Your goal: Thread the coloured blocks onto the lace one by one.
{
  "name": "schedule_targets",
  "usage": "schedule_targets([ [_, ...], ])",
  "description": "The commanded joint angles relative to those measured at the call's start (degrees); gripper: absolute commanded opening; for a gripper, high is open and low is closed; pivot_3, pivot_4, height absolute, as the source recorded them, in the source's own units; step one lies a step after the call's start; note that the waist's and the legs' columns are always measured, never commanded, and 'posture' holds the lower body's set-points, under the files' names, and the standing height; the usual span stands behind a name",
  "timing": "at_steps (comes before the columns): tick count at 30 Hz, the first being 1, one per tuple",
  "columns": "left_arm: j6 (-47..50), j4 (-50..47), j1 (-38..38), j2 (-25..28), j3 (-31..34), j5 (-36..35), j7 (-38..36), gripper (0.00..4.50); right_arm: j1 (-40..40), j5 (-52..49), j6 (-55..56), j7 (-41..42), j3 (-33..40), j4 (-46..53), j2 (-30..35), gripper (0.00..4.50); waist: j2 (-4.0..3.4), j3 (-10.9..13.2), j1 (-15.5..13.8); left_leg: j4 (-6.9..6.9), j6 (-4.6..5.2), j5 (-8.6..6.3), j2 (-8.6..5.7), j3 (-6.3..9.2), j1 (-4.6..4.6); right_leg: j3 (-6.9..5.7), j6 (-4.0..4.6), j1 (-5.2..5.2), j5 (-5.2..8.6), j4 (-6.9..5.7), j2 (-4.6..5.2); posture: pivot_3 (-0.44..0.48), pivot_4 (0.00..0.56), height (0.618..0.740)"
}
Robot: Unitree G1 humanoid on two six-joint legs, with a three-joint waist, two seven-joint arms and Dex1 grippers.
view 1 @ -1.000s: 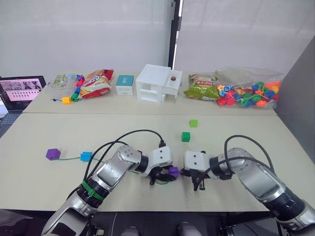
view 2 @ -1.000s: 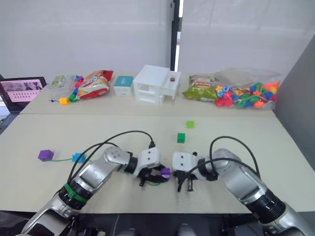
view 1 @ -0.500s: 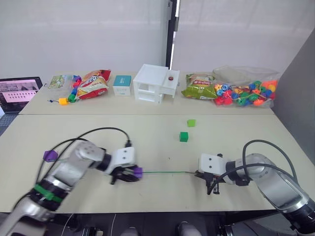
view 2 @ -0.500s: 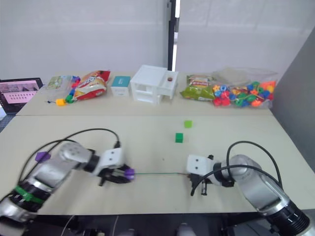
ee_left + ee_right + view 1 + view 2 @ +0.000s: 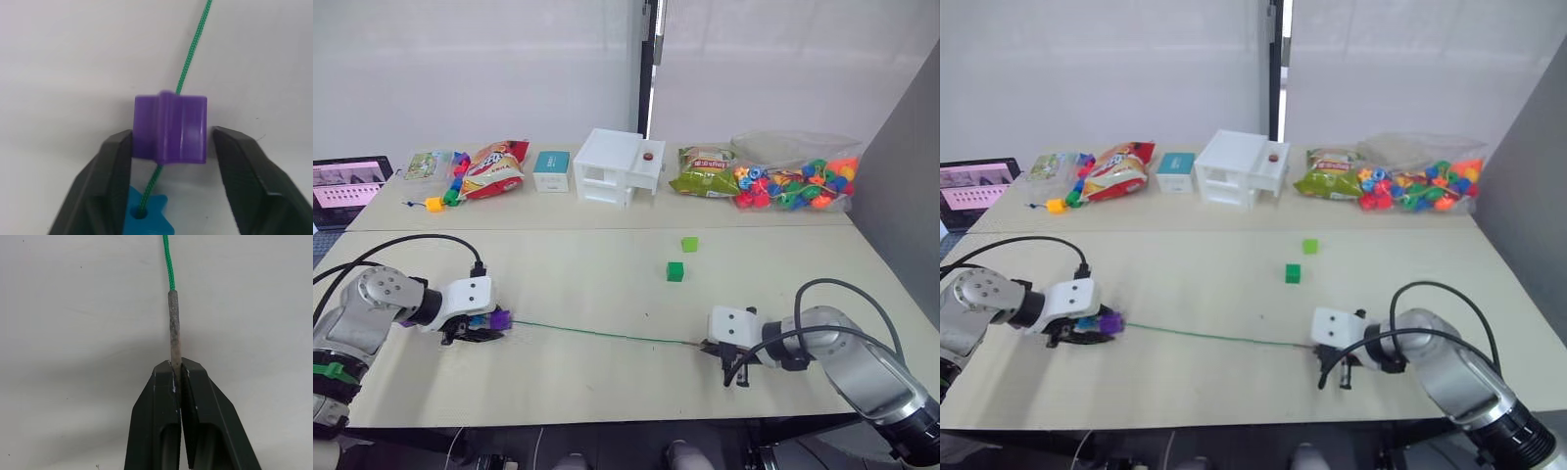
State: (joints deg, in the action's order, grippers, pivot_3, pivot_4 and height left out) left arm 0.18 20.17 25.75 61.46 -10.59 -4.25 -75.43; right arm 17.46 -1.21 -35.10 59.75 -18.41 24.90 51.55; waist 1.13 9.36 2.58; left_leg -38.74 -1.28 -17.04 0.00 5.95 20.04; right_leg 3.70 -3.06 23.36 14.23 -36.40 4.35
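Stretching across the near part of the tabletop (image 5: 607, 294), the green lace (image 5: 597, 334) is seen drawn in a nearly straight line from the left gripper (image 5: 478, 331) to the right gripper (image 5: 728, 364). The stiff grey tip (image 5: 174, 328) of the lace is clamped between the closed jaws of the right gripper, with the green cord running on beyond it. At the left end, a purple block (image 5: 170, 129) is threaded on the lace and sits between the jaws of the left gripper, which are set close around it; one finger (image 5: 110, 171) touches the block's side, while whether the other presses it cannot be told. A blue block (image 5: 146, 223) is threaded on the same lace just behind the purple one, deeper between the jaws. Two loose blocks lie on the tabletop farther away and right of centre, well apart from both grippers: a dark green block (image 5: 675, 271) and, just beyond it and slightly right, a light green block (image 5: 689, 244). Along the far edge, a white drawer box (image 5: 615, 166), a small teal box (image 5: 552, 169), snack bags (image 5: 494, 166) and a clear bag of multicoloured beads (image 5: 793, 181) are lined up. A laptop (image 5: 350, 180) is seen at the far left.
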Motion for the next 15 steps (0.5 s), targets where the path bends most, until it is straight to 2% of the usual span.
schedule_targets([
  [1,2.64,-3.9,-0.51,-0.3,0.92,-0.4,-1.01,4.02,2.07,-0.14,-0.97,0.54,-1.32,0.83,-1.18,0.0,0.01,0.01,0.08,-0.01,0.0,0.0,-0.01,-0.01,0.03,0.0,0.0,0.09,0.0,-0.16,0.02,0.0,0.15,0.74],
  [2,6.03,-7.03,0.35,-1.73,1.38,-2.71,-1.35,4.33,3.36,-0.27,-1.67,0.85,-2.24,1.22,-2.07,0.0,0.01,0.01,0.05,-0.04,0.0,0.0,-0.03,-0.01,0.06,0.01,0.0,0.17,0.0,-0.32,0.04,0.0,0.15,0.74],
  [4,13.62,-14.87,2.07,-5.26,1.87,-8.03,-1.63,4.33,5.92,-0.19,-2.88,1.21,-4.61,1.78,-4.16,0.0,0.05,0.03,-0.23,-0.06,0.0,0.0,-0.05,-0.02,0.26,0.03,0.01,0.44,-0.01,-0.45,0.05,0.0,0.15,0.74],
  [6,17.87,-20.39,2.55,-8.21,1.27,-10.44,-1.53,4.33,8.21,0.4,-4.47,1.18,-6.88,1.73,-6.04,0.0,0.07,0.05,-0.45,-0.24,-0.01,0.0,-0.06,0.01,0.58,0.04,0.02,0.78,-0.01,-0.68,0.05,0.0,0.15,0.74],
  [10,23.6,-26.54,3.41,-15.9,-1.64,-11.54,2.15,4.33,11.75,1.48,-6.56,0.77,-10.09,0.7,-8.73,0.0,0.07,0.05,-0.27,-0.29,-0.03,0.01,-0.1,0.03,0.79,0.04,0.04,0.96,-0.04,-0.69,0.07,0.0,0.15,0.74],
  [15,23.19,-26.85,3.89,-23.1,-5.88,-8.77,5.73,4.33,14.48,2.47,-7.76,0.34,-12.35,-0.96,-10.42,0.0,0.07,0.05,-0.14,-0.27,-0.03,0.02,-0.1,0.03,0.77,0.04,0.05,0.96,-0.05,-0.67,0.05,0.0,0.15,0.74],
])
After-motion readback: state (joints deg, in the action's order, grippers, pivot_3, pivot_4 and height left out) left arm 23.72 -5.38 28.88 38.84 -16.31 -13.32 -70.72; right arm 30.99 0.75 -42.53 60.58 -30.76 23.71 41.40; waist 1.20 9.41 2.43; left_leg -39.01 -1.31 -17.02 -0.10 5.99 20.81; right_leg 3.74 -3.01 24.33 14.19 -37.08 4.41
